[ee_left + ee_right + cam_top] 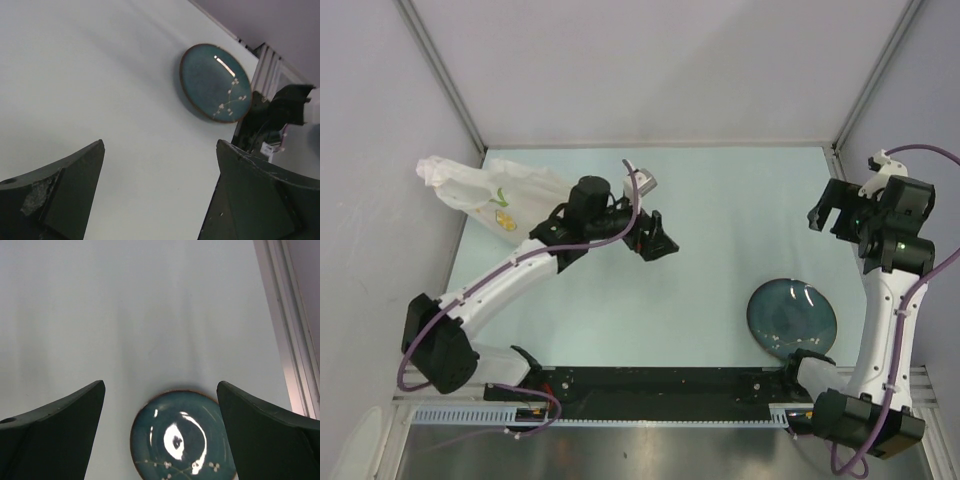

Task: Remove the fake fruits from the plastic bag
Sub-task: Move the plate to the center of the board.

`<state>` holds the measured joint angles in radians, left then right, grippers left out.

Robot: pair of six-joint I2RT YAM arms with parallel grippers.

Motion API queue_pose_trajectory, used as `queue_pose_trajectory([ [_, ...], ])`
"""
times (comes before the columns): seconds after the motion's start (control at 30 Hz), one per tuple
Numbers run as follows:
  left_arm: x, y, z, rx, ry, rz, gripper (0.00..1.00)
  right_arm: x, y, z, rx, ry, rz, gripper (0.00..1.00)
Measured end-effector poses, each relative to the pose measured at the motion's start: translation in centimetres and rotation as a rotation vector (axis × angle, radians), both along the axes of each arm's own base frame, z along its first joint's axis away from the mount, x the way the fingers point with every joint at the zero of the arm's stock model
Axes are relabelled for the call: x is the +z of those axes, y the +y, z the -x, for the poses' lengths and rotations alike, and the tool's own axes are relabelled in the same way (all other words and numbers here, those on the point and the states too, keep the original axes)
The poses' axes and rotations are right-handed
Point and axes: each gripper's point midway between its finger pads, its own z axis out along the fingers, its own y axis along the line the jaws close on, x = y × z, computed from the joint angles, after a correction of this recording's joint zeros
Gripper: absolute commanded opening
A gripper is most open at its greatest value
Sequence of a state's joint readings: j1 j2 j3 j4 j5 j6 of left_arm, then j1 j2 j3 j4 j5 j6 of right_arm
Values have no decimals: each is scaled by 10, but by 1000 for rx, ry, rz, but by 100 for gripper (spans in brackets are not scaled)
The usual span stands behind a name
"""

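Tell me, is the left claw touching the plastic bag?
Apart. The top view shows the left claw over bare table, well clear of the plastic bag.

The arms have white links, black joints and purple cables.

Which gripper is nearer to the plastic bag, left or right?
Left. The left gripper hangs a short way right of the bag; the right gripper is far off beyond it.
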<state>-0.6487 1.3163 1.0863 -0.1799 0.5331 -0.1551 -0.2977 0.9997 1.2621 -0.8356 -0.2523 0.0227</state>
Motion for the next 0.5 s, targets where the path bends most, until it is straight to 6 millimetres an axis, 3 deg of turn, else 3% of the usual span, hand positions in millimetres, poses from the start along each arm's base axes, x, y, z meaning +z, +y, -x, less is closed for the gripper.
queue_pose_trajectory([
  [0.13, -8, -39, -4, -4, 122, 42, 91, -22, -16, 13, -40, 118, -26, 100],
  [0.17, -11, -52, -6, -15, 147, 47, 83, -26, -19, 15, -47, 140, -33, 100],
  [0.27, -29, -94, -8, -57, 233, 56, 73, -27, -24, 24, -63, 169, -52, 100],
  [0.5, -107, -150, 0, -90, 404, 22, 66, -18, -22, 34, -65, 153, -87, 99],
])
